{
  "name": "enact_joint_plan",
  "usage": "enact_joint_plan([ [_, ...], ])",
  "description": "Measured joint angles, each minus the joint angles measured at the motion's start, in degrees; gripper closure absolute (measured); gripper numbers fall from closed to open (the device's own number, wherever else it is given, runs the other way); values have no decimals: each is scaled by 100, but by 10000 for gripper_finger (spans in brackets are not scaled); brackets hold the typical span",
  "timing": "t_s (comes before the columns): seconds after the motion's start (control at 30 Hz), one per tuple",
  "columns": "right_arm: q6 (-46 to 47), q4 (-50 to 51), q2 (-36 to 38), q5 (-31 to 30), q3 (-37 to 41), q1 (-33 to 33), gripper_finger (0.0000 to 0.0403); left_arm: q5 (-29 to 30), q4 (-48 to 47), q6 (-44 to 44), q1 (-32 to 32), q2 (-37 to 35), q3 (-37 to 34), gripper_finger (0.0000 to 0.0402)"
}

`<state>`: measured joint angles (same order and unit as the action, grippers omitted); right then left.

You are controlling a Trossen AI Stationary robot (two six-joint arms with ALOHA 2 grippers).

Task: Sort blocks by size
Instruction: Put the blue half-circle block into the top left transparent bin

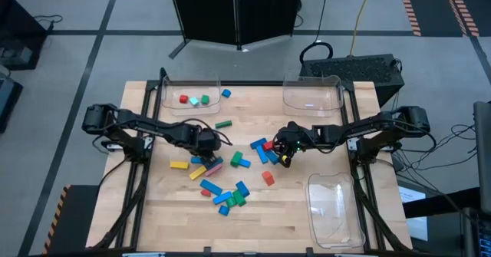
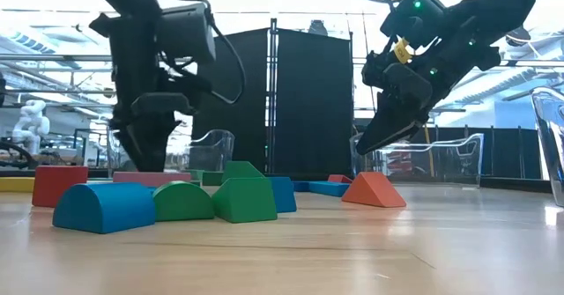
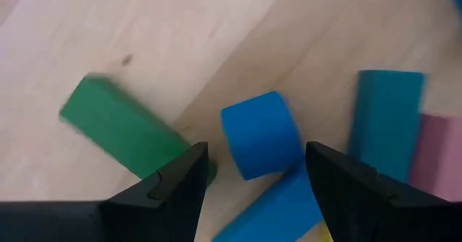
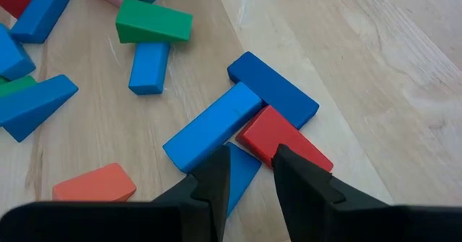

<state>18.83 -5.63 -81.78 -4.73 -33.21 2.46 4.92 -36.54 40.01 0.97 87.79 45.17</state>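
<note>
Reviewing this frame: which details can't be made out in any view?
- Blocks under the left end effector: high view, the arm covers them.
- Small blocks in the clear plastic tray: high view, too small for shapes.

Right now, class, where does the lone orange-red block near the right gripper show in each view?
High view: orange-red block just below the right gripper.
Low view: right of centre, wedge-shaped, under that gripper.
Left wrist view: not in it.
Right wrist view: lying alone, apart from the blue bar.
Shared landmark: the right gripper.
</note>
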Motion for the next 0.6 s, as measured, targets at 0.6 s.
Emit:
enact_joint_plan([
  [0.6,1,0,1,0,0,0,303,110,313,-135,0,0,-84,166],
])
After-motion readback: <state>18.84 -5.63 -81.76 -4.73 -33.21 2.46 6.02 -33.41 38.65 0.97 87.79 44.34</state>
